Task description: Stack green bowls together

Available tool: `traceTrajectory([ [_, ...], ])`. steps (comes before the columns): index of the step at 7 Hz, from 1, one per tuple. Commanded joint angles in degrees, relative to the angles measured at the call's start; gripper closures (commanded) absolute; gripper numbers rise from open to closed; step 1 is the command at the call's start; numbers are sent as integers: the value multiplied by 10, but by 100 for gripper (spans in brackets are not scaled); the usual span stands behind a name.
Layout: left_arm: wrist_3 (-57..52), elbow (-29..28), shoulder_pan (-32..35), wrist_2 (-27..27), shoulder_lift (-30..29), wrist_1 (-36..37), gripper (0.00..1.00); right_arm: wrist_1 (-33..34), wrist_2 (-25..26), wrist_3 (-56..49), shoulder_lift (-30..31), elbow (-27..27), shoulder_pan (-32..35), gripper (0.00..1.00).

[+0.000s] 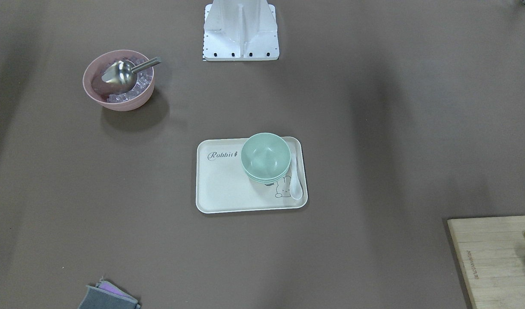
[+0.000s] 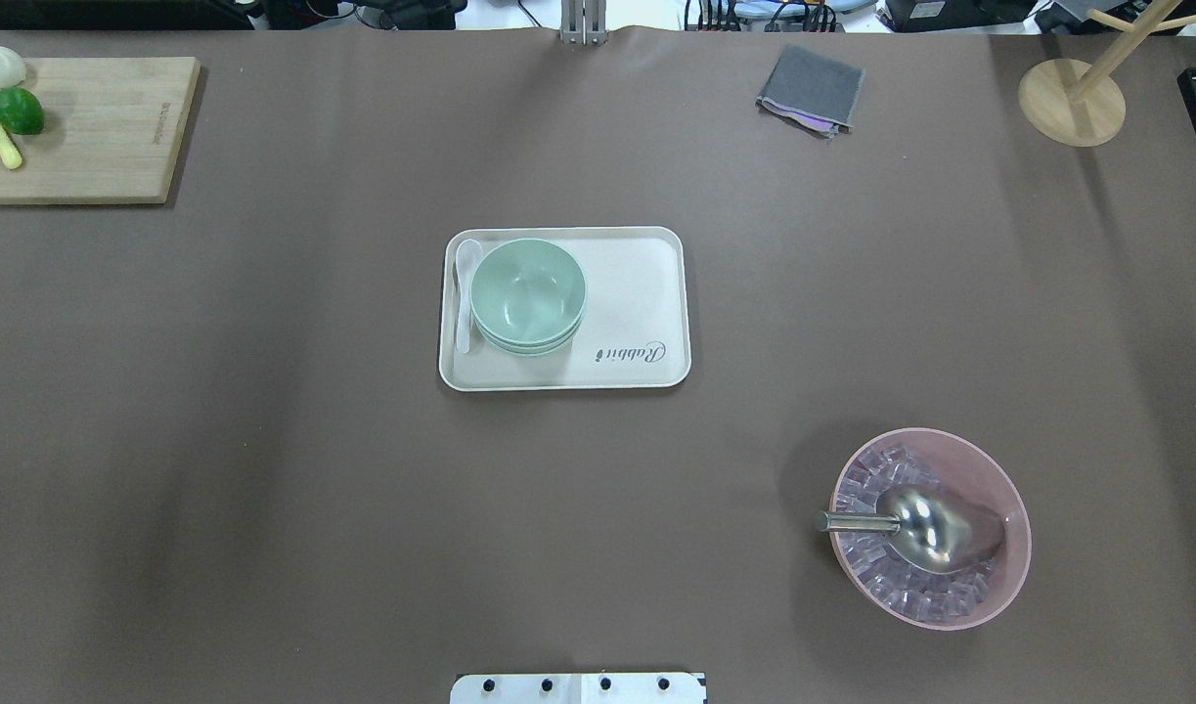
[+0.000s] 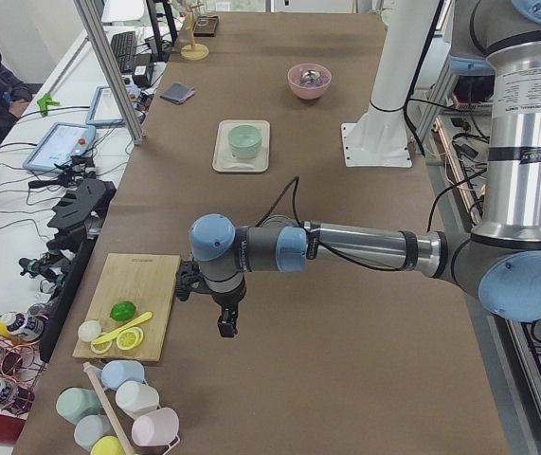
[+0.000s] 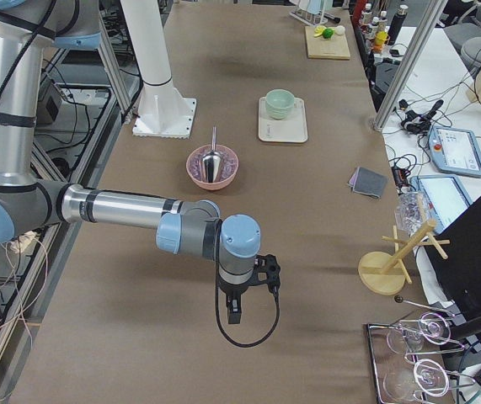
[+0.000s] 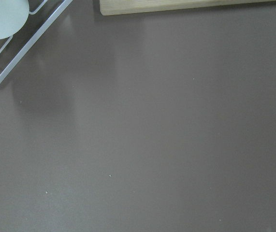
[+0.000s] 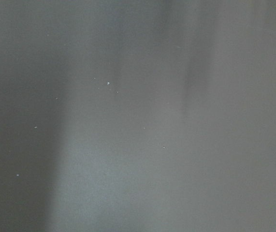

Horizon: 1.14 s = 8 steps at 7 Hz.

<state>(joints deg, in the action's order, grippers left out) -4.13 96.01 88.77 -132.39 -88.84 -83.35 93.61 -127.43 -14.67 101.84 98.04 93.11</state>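
The green bowls (image 1: 265,156) sit nested in one stack on the cream tray (image 1: 228,189), at its end beside a white spoon (image 1: 295,180). The stack also shows in the overhead view (image 2: 527,293) and in both side views (image 3: 244,140) (image 4: 280,103). My left gripper (image 3: 225,327) hangs over bare table near the cutting board, far from the tray. My right gripper (image 4: 233,316) hangs over bare table at the opposite end. Each shows only in a side view, so I cannot tell whether it is open or shut. The right wrist view shows only the brown table.
A pink bowl (image 2: 930,528) with ice cubes and a metal scoop (image 2: 925,528) stands on the robot's right. A wooden cutting board (image 2: 79,127) with a lime (image 2: 19,110) lies far left. A grey cloth (image 2: 811,88) and a wooden stand (image 2: 1072,98) lie far right. Cups (image 3: 118,417) stand near the board.
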Motion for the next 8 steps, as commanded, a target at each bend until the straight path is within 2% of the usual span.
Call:
traceTrajectory([
  [1, -3, 5, 0, -1, 14, -2, 2, 0, -3, -1, 0, -10, 0, 0],
  [8, -3, 5, 0, -1, 16, -2, 2, 0, -29, -1, 0, -26, -12, 0],
])
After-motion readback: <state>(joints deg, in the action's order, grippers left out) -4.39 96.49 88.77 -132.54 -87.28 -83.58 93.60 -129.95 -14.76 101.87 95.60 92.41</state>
